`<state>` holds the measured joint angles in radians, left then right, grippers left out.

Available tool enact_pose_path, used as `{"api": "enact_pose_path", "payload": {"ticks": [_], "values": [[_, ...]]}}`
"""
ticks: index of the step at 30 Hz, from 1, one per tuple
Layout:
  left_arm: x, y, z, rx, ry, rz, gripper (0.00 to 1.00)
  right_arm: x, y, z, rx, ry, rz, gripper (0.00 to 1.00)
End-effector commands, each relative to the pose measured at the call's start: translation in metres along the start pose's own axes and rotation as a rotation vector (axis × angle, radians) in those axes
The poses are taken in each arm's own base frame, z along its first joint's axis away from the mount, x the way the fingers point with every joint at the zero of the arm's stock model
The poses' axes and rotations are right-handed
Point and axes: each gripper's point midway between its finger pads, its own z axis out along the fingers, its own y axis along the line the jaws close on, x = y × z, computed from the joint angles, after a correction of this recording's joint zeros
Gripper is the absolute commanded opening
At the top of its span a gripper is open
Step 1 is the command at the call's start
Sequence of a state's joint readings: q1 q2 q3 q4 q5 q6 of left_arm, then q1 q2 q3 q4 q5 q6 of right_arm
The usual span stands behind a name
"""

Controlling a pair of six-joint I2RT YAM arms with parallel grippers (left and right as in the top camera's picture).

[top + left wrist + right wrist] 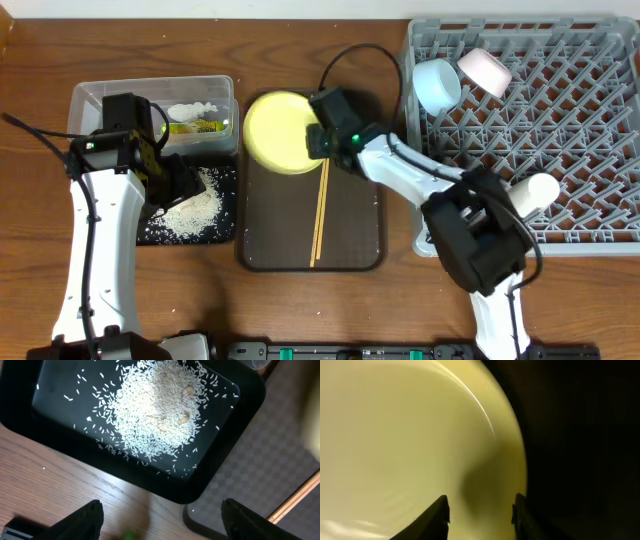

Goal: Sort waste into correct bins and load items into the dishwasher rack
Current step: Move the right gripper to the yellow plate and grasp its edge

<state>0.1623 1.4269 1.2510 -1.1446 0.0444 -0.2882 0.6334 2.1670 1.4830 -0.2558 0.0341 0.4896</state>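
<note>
we see right gripper [480,506] astride rim of round pale yellow plate [275,130] on dark brown serving tray [350,245], clamp unclear, likely for racking; left gripper [162,512] wide open, empty, above whitish rice grains [155,407] in shallow black tray [240,407].

Left claw [161,510] spread wide; right claw [481,507] parted.

From above, my left arm [100,215] hides part of the black tray [228,205] and of the clear tub [90,95], my right gripper [318,140] covers the right rim of the yellow plate [270,130], and at my left wrist the chopsticks [295,502] are cut off by the edge, only one end showing.
</note>
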Motion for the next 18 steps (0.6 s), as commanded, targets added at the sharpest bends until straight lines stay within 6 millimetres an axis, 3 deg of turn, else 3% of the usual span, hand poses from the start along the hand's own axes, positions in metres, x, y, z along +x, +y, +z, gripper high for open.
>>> {"api": "enact_pose_path", "payload": {"ticks": [1,14,18], "values": [[0.0004,0.0036,-0.0008,-0.017,-0.007,-0.002,0.78,0.0111,-0.0106,0.0137,0.071,0.001,0.056,0.38],[0.0004,0.0036,-0.0008,-0.017,-0.007,-0.002,0.78,0.0085,-0.0129,0.0131,0.077,-0.005,0.061,0.35],[0.0005,0.0036,-0.0008,-0.018,-0.007,-0.002,0.78,0.0074,-0.0133,0.0131,0.077,-0.008,0.062,0.22]]}}
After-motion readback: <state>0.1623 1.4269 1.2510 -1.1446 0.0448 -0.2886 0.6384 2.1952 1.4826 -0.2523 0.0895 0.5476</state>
